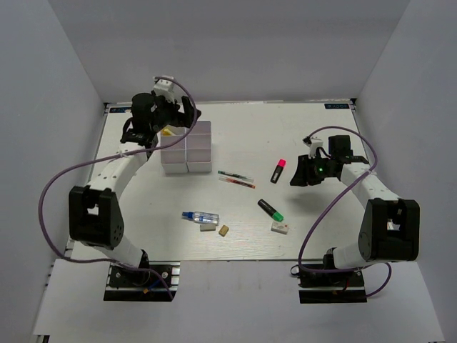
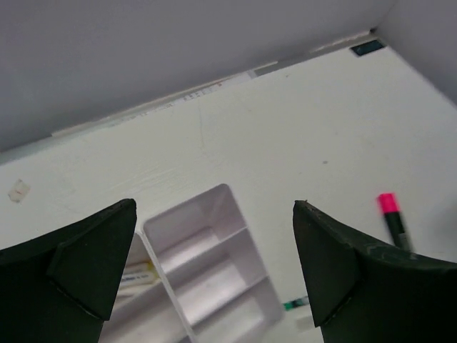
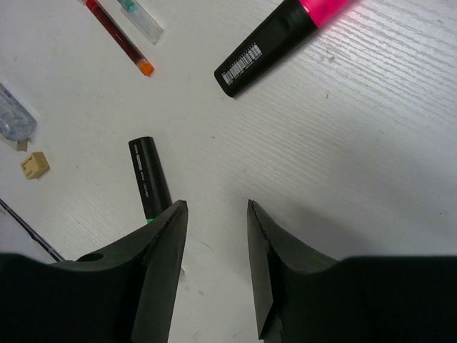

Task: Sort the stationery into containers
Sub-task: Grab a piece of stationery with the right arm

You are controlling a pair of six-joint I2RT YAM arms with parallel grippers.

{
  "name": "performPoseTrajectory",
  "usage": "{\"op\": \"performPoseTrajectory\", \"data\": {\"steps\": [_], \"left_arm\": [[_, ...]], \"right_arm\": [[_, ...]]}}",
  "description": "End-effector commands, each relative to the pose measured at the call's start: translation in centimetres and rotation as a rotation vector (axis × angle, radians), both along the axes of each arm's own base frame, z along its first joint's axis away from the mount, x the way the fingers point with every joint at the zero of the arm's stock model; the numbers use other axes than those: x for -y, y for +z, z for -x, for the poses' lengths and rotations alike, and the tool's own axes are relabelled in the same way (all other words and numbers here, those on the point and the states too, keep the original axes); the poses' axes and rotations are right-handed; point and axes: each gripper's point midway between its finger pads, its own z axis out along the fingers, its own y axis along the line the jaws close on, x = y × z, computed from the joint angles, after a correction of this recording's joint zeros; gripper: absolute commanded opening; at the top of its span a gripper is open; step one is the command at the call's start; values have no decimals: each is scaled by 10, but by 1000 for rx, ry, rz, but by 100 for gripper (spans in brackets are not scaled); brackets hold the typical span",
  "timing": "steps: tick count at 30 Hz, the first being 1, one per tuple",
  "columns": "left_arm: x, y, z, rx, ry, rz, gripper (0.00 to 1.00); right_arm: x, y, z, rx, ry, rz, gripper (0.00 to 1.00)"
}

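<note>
As seen from above, hovers with left gripper [image 1: 173, 118] over the organiser [image 1: 187, 151] at ten o'clock of the table [image 1: 321, 136], and with right gripper [image 1: 296, 176] beside the pink highlighter [image 1: 278, 170] at three o'clock. From left wrist, gapes wide, empty, above the compartments. From right wrist, stands narrowly parted, empty, pink highlighter at one o'clock.

Bright, even overhead light leaves soft shadows on the white table [image 1: 307, 136]. In wrist views the fingers [image 2: 78, 264] look dark and sharp-edged.
</note>
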Motion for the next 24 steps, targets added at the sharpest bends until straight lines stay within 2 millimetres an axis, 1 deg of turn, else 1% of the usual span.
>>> {"op": "performPoseTrajectory", "data": {"steps": [1, 2, 3, 4, 5, 6, 7, 8, 9, 10, 11, 12, 13, 14, 15, 16, 17, 18, 19, 20, 21, 22, 23, 24], "left_arm": [[-11, 19, 35, -230, 146, 208, 100], [-9, 17, 45, -267, 163, 231, 100], [-13, 27, 63, -304, 200, 292, 100], [-15, 15, 77, -349, 214, 312, 98], [-19, 14, 86, -362, 241, 332, 97], [-23, 14, 97, -374, 263, 349, 97], [-29, 14, 117, -379, 284, 361, 95], [-38, 13, 124, -369, 325, 356, 91], [-42, 12, 132, -376, 349, 362, 87], [-48, -5, 144, -429, 381, 346, 83], [-54, -2, 154, -419, 407, 343, 64], [-58, -9, 162, -447, 433, 347, 51], [-59, -14, 170, -478, 444, 353, 44], [-60, -24, 181, -536, 467, 369, 37], [-63, -27, 192, -551, 489, 388, 37], [-63, -32, 200, -580, 505, 413, 37], [-65, -48, 211, -645, 548, 448, 44], [-67, -53, 219, -666, 575, 472, 50], [-70, -52, 232, -681, 607, 538, 58], [-73, -57, 238, -691, 632, 561, 63], [-76, -70, 247, -720, 663, 575, 68], [-76, -74, 254, -734, 676, 601, 71], [-77, -70, 261, -713, 670, 637, 74], [-78, -79, 269, -743, 689, 649, 77]], "right_arm": [[-2, 13, -7, 60, 43, -4, 46], [-3, 19, -12, 88, 57, -1, 49], [-6, 21, -12, 99, 88, -3, 50], [-8, 23, -10, 101, 110, -10, 52], [-13, 34, -14, 148, 158, -20, 56], [-14, 36, -13, 170, 202, -15, 58], [-26, 46, -8, 190, 263, -53, 59], [-29, 52, -11, 250, 329, -41, 60], [-38, 55, -9, 267, 378, -50, 63], [-52, 62, -6, 289, 440, -74, 63], [-58, 68, -7, 323, 492, -66, 64], [-73, 67, -1, 319, 546, -75, 64], [-82, 69, -5, 328, 576, -62, 64], [-109, 74, 7, 340, 668, -64, 64], [-118, 63, 7, 302, 687, -49, 63], [-129, 66, 4, 317, 707, -33, 63], [-157, 74, 13, 323, 751, -33, 60], [-165, 65, 12, 290, 755, -24, 60], [-193, 66, 23, 272, 807, -32, 58], [-205, 76, 17, 296, 809, -24, 58], [-218, 74, 14, 283, 819, -18, 58], [-233, 63, 23, 253, 860, -10, 58], [-246, 64, 20, 260, 869, 3, 58], [-266, 69, 37, 270, 922, 2, 58]]}}
